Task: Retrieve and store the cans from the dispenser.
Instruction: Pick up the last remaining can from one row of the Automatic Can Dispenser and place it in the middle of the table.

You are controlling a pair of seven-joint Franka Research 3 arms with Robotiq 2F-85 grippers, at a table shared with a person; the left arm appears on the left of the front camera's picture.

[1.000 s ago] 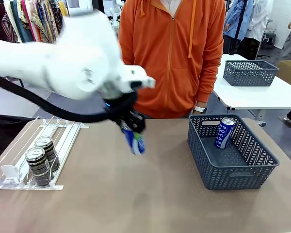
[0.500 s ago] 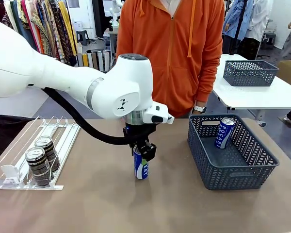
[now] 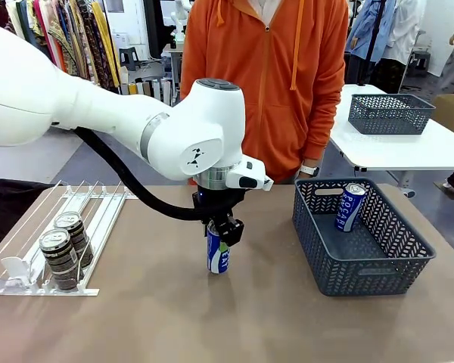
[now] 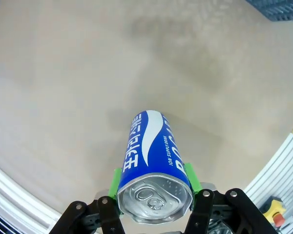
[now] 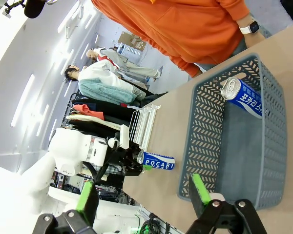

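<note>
The left hand [image 3: 222, 236] is clamped on the silver-topped rim end of a slim blue-and-white drink can [image 3: 218, 257]. In the left wrist view its green pads [image 4: 116, 179] press both sides of that can [image 4: 154, 153]. The can stands upright at mid-counter, between the low white wire-rail dispenser [image 3: 98, 219] and the dark grey lattice plastic basket [image 3: 348, 276]. Whether its base touches the brown counter [image 3: 212, 325] cannot be told.

The step in hand looks like setting the can down on the counter. Doing it well likely means keeping the can upright while the grip opens. It should stand on the counter, and be let go only once it is supported.

The right hand [image 5: 144, 195] has its fingers apart and empty, held off to the side of the basket.

Two dark brown banded cans [image 3: 60, 259] wait in the dispenser.

A second earlier the arm was blurred in travel, with the can tilted in the air. Half a second earlier the can was already upright almost where it is now. The basket and the dispenser cans lie as they did.
</note>
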